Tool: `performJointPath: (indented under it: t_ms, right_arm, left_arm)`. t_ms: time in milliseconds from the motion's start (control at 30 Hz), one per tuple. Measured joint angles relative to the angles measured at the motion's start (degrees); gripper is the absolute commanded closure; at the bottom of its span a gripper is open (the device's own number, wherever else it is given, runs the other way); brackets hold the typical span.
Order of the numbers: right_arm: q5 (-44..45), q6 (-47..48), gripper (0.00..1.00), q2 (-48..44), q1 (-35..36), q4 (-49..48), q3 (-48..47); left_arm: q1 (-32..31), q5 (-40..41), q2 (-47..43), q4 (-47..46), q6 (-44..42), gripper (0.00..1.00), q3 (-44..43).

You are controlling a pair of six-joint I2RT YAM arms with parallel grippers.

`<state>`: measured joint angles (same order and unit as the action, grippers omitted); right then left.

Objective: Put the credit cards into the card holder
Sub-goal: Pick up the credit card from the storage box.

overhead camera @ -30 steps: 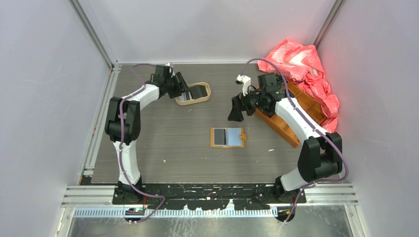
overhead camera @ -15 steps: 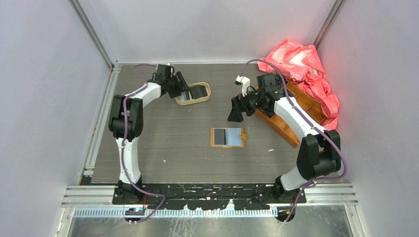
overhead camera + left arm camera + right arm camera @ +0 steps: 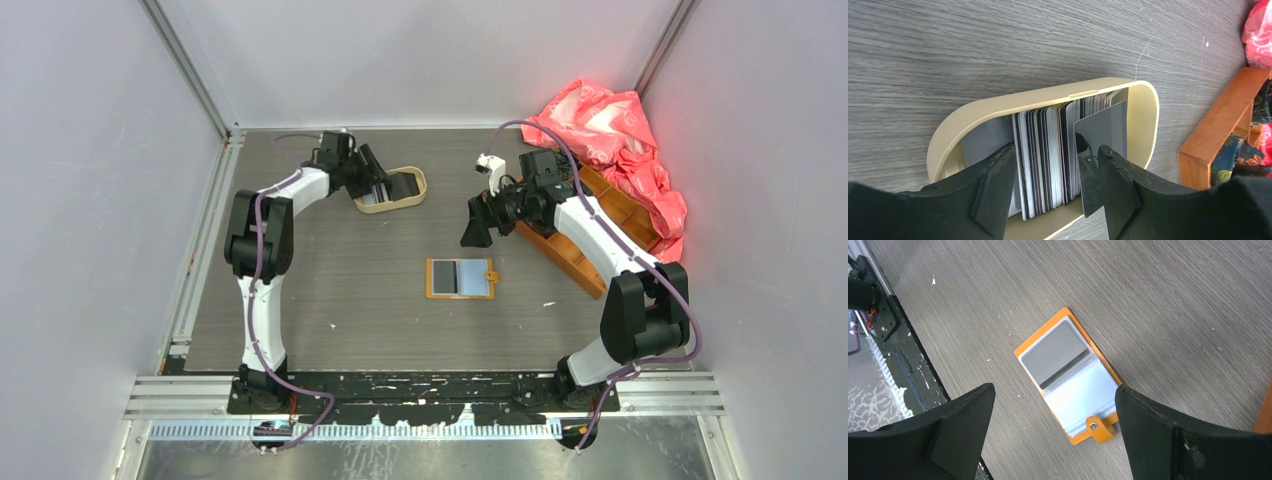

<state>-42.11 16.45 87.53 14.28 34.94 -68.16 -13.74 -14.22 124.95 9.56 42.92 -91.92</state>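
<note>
The left gripper point(image 3: 1055, 150) has its fingers spread, straddling a stack of credit cards point(image 3: 1040, 135) that stand on edge in the oval tan tray point(image 3: 1148, 120). The right gripper point(image 3: 1054, 390), its fingers wide apart, hangs above the card holder point(image 3: 1070, 377). The holder lies open and flat on the table point(image 3: 1173, 300), between the two fingers in the right wrist view.

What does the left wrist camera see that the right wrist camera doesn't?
Only the left wrist view shows a pale oval tray packed with credit cards standing on edge, with the left end effector open astride them. Only the right wrist view shows the orange card holder lying open and flat, a grey card in one sleeve, below the open right end effector. Both show the grey wood-grain table, with that arm's own black end effector framing the picture.
</note>
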Motion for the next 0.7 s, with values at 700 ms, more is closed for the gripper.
performJointPath:
  t_ms: [700]
  right_arm:
    - [0.0, 0.5, 0.05, 0.0, 0.0, 0.5, 0.0]
  left_arm:
    - [0.6, -9.9, 0.2, -15.6, 10.7, 0.48, 6.5]
